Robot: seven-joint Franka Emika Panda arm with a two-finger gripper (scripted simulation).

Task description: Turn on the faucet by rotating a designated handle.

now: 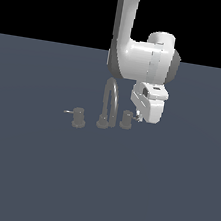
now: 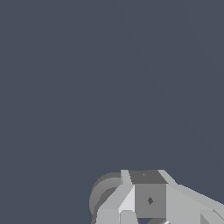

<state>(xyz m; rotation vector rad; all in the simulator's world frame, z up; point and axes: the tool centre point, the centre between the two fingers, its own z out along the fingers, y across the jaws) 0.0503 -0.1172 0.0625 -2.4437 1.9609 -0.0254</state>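
Observation:
The faucet (image 1: pixel 111 101) stands mid-floor in the exterior view, a thin arched spout on a round base (image 1: pixel 102 122). The handle (image 1: pixel 126 119) is the stubby knob on the exterior view's right, its pale pin pointing right. The twin knob (image 1: pixel 78 118) with a leftward pin stands on the left. My gripper (image 1: pixel 140 117) hangs just right of the handle, its tip at the pin's end, with no gap showing between the fingers. In the wrist view the fingers (image 2: pixel 148 200) sit beside a grey rounded shape (image 2: pixel 104 192); I cannot tell if it is the knob.
The flat dark blue-grey floor (image 1: pixel 99 181) spreads all around the faucet. The white arm (image 1: pixel 141 56) rises behind the spout and above the handle.

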